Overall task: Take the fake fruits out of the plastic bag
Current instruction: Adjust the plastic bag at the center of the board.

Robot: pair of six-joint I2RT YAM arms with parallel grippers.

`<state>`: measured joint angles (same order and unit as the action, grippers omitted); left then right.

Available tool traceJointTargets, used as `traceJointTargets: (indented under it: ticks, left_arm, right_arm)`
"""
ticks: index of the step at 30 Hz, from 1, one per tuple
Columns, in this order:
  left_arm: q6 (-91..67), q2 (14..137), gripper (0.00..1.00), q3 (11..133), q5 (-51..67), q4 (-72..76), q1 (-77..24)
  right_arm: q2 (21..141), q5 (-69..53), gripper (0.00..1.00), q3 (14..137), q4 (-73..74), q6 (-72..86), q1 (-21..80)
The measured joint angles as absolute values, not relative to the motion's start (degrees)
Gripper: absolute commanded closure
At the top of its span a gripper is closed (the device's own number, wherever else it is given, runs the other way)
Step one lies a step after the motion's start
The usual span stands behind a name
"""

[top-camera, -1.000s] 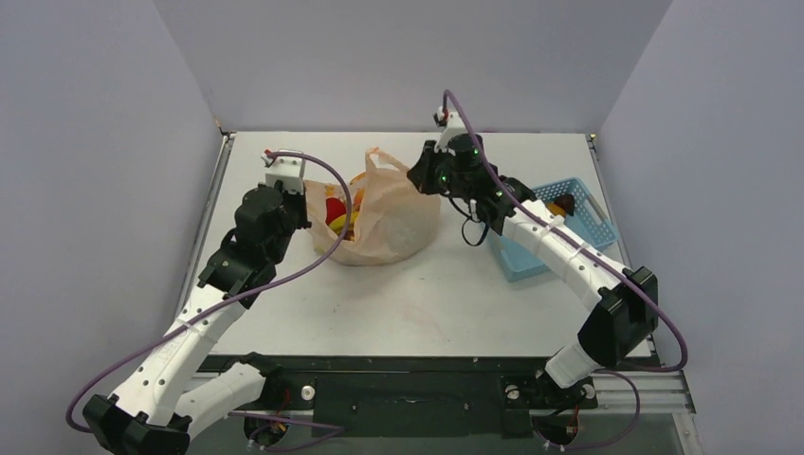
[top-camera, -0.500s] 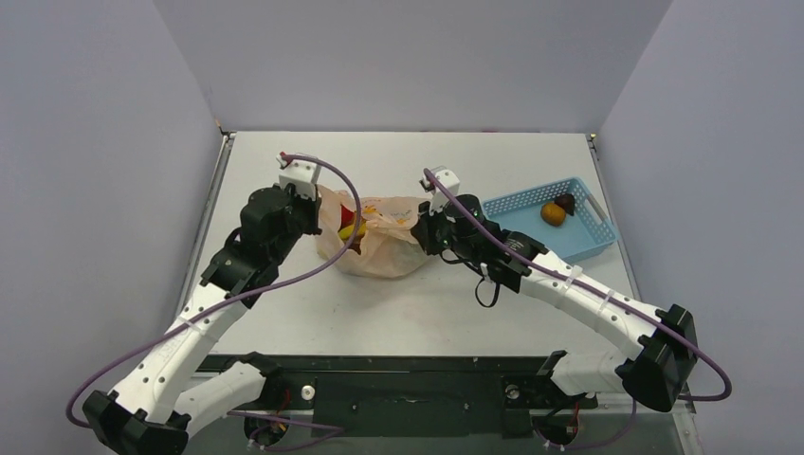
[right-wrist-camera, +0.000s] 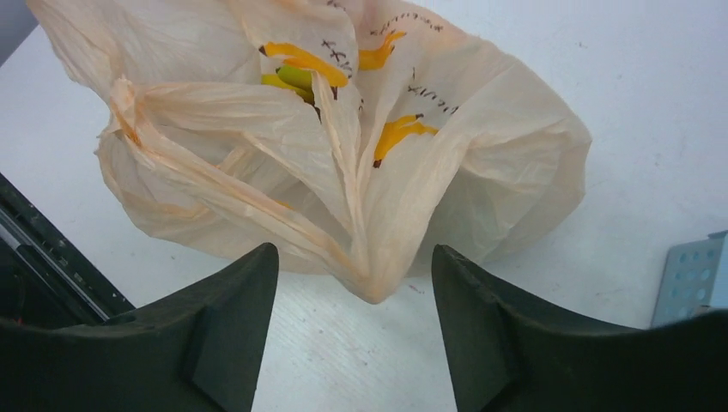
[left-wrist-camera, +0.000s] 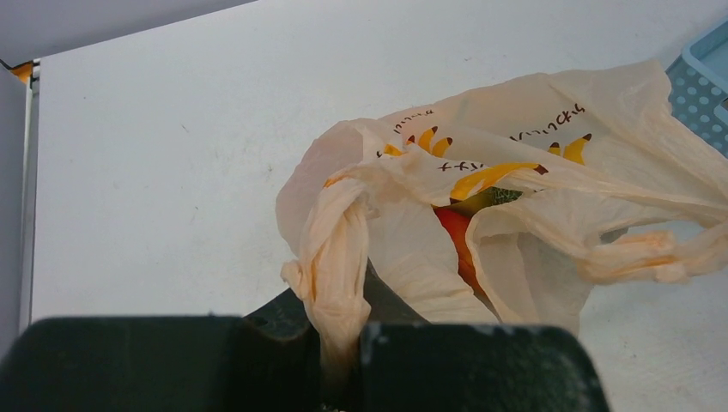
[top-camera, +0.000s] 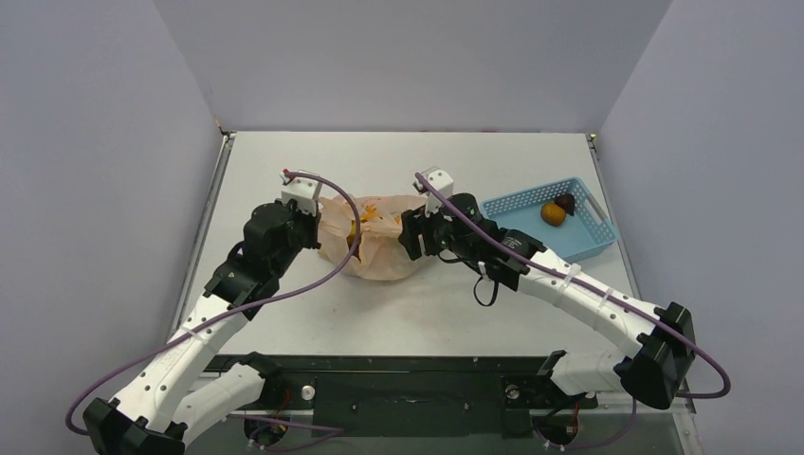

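While it lies slumped on the white tabletop (top-camera: 398, 303) near the middle, the thin, translucent peach-orange plastic bag printed with yellow bananas (top-camera: 379, 251) sits between the two arms. Its mouth is partly collapsed. Through the opening, the left wrist view shows a glossy red-orange fruit (left-wrist-camera: 459, 245) inside, with a dark green fruit (left-wrist-camera: 495, 197) just above it; other contents are hidden by the folds.

One twisted loop handle (left-wrist-camera: 339, 257) of the bag runs down into the left gripper (left-wrist-camera: 343, 360), whose jaws are clamped tight on it at the bag's left side. The second loop handle (left-wrist-camera: 652, 257) is at the bag's right side, by the right gripper.

At the bag's right side, the right gripper (right-wrist-camera: 354, 257) has its fingers (right-wrist-camera: 232, 326) spread wide. A creased fold of the bag lies between them and is not pinched.

Right of the bag, apart from it, stands a light blue perforated plastic basket (top-camera: 586, 234). Within it rest a round orange fruit (top-camera: 553, 213) and a dark maroon fruit (top-camera: 565, 201), close together near the far end.
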<state>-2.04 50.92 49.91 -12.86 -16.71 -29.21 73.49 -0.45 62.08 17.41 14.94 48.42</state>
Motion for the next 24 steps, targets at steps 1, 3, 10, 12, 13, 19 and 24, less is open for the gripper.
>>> traceJointTargets:
  ticks: [1,3,10,12,13,19,24]
  left_arm:
    - [-2.04,51.03,1.0,49.91,-12.78,-16.71,-29.21]
    - [-1.89,50.96,1.0,49.91,-12.78,-16.69,-29.21]
    - [-1.52,49.36,1.0,49.91,-12.82,-16.64,-29.21]
    - [-1.3,49.32,1.0,49.91,-12.8,-16.62,-29.21]
    - [-1.26,49.43,1.0,49.91,-12.8,-16.67,-29.21]
    - [-1.17,49.63,1.0,49.91,-12.8,-16.67,-29.21]
    - [-1.06,49.98,1.0,49.91,-12.91,-16.67,-29.19]
  right_arm:
    - [73.49,-0.23,0.32,62.98,17.72,14.98,48.42]
    - [73.69,0.6,0.29,65.52,18.35,15.35,48.21]
    - [78.02,0.89,0.23,76.97,15.18,20.88,44.91]
    - [80.09,0.03,0.23,78.35,14.11,22.72,44.53]
    - [81.45,-0.62,0.23,78.78,13.39,23.81,44.58]
    - [88.42,-5.02,0.55,77.97,11.31,28.6,45.87]
    - [88.38,-8.14,0.87,69.82,8.12,30.04,46.68]
